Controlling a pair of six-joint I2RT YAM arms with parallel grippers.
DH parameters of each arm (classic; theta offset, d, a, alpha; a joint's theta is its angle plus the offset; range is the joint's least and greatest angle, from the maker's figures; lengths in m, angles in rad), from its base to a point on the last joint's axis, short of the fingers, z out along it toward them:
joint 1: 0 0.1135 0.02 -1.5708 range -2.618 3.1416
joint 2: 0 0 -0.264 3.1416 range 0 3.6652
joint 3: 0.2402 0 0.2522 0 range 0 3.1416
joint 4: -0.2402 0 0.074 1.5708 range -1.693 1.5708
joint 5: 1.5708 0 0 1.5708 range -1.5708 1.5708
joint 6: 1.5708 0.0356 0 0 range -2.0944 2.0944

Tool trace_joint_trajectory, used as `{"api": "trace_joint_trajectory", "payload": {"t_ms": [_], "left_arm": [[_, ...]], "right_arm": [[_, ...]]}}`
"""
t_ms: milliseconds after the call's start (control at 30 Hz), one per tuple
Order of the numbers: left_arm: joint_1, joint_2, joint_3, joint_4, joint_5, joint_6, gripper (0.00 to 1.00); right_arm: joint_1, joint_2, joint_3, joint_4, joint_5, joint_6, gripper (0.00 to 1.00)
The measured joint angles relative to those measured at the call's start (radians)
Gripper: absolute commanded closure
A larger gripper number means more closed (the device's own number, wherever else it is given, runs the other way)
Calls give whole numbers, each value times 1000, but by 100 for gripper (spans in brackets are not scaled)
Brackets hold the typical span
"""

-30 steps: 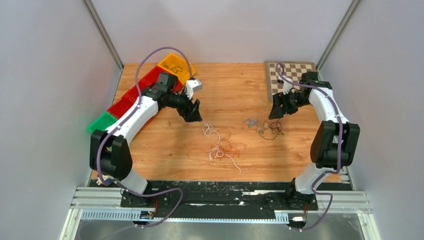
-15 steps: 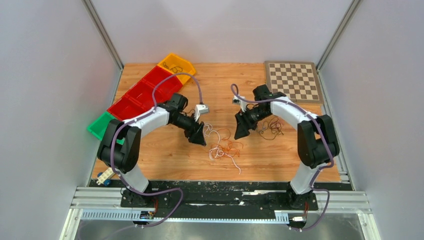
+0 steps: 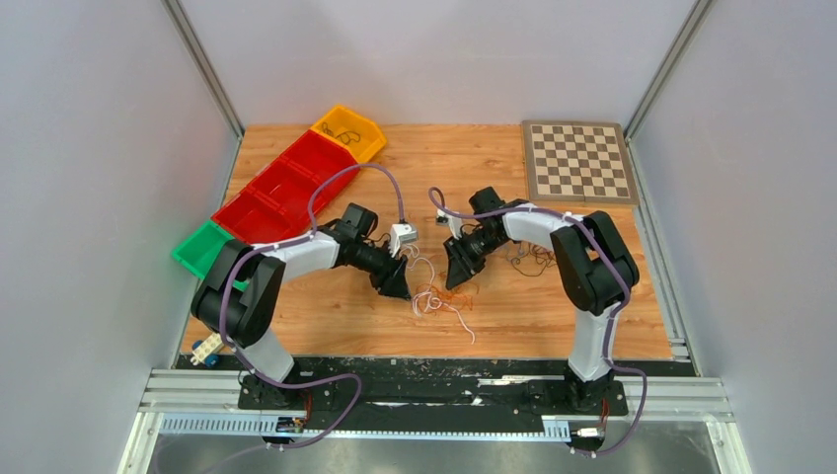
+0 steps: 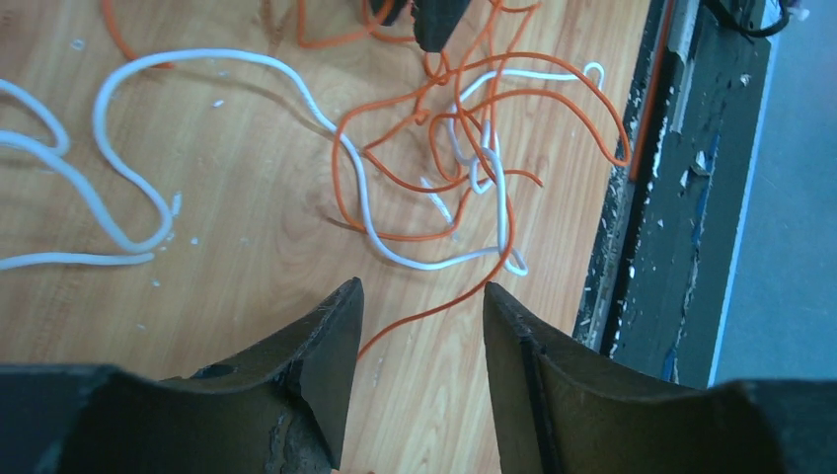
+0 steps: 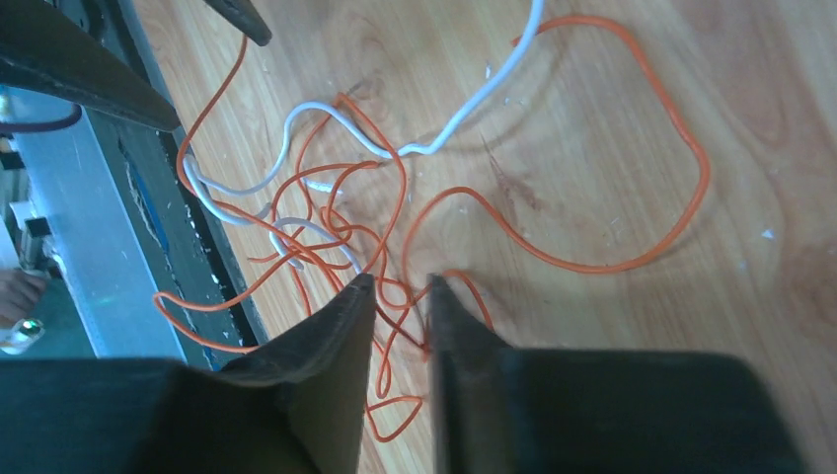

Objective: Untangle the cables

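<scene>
Now both arms are leaning in over the cables [image 3: 439, 296], a loose orange-and-white tangle lying on the desk [image 3: 553, 316] right between the two sets of jaws. The left gripper [image 4: 422, 296] is showing its jaws open, with one orange strand [image 4: 434, 314] running into the gap and the knot sitting just ahead of the tips. The right gripper [image 5: 397, 286] is showing only a narrow slot, with more orange crossing between its tips and nothing visibly pinched. These wires are looking feather-light, thin and springy, so they are likely to slip from a loose pinch or drag the whole clump along. I'm reckoning the best hold is on a single free strand at the tangle's edge.
</scene>
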Motion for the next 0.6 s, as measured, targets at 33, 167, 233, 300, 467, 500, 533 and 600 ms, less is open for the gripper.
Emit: {"api": "trace_joint_trajectory", "payload": {"t_ms": [33, 167, 233, 300, 467, 500, 533, 600], "left_arm": [[0, 0, 0, 10, -6, -8, 50], [0, 1, 0, 31, -23, -26, 48], [0, 4, 2, 31, -27, -28, 40], [-5, 12, 6, 27, -27, -20, 33], [-51, 13, 10, -1, -21, 45, 31], [-62, 13, 10, -2, -22, 55, 32], [-70, 14, 10, -2, -24, 63, 34], [-81, 24, 10, -1, -28, 71, 44]], "right_arm": [[2, 3, -4, 2, 6, 6, 83], [-21, -5, -6, 10, 27, 22, 94], [-36, -18, -6, 8, 42, 22, 99], [-46, -34, -6, 7, 49, 20, 100], [-52, -53, -11, 8, 50, 20, 100], [-52, -54, -14, 8, 50, 19, 100], [-52, -55, -19, 7, 50, 19, 100], [-53, -56, -23, 3, 50, 18, 100]]}}
